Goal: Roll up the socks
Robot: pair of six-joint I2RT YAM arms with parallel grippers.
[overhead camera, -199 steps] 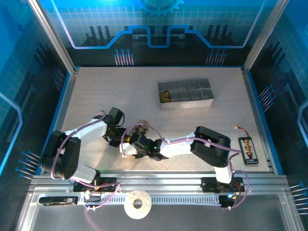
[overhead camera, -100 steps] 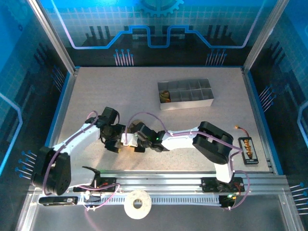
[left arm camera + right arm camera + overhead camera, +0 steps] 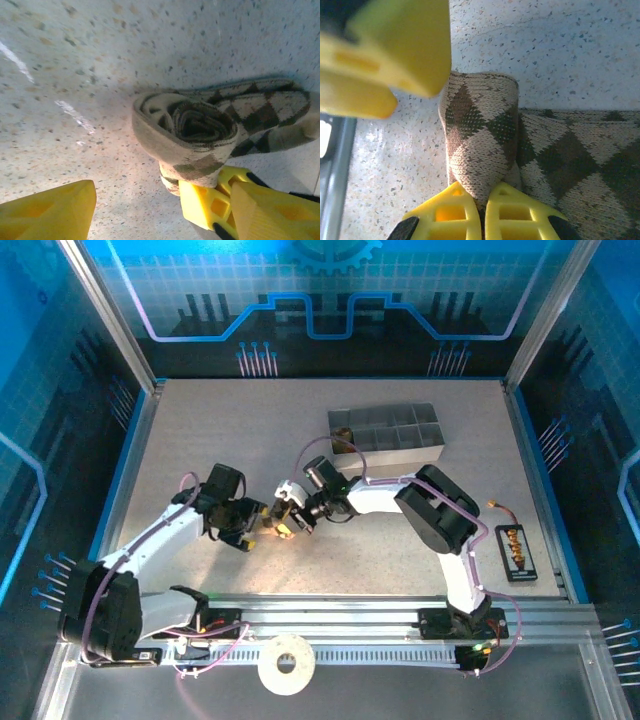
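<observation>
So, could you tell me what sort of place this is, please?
Probably a robotics lab test cell: blue-lit printed wall panels enclose a speckled table, the left arm and right arm are bolted to an aluminium rail, and a diamond-check sock sits on the table.

Left wrist view: the flat length of the sock (image 3: 186, 131) runs off the right edge. The fingers of the left gripper (image 3: 161, 200) are cut by the bottom edge.

Right wrist view: the right gripper (image 3: 482, 212) is cut by the bottom edge, and the pinched fold is hidden between its fingers. A blurred yellow finger (image 3: 385, 50) is cut by the top and left edges.

Top view: the olive bundle (image 3: 342, 440) in the tray (image 3: 390, 458) is too small to identify.
</observation>
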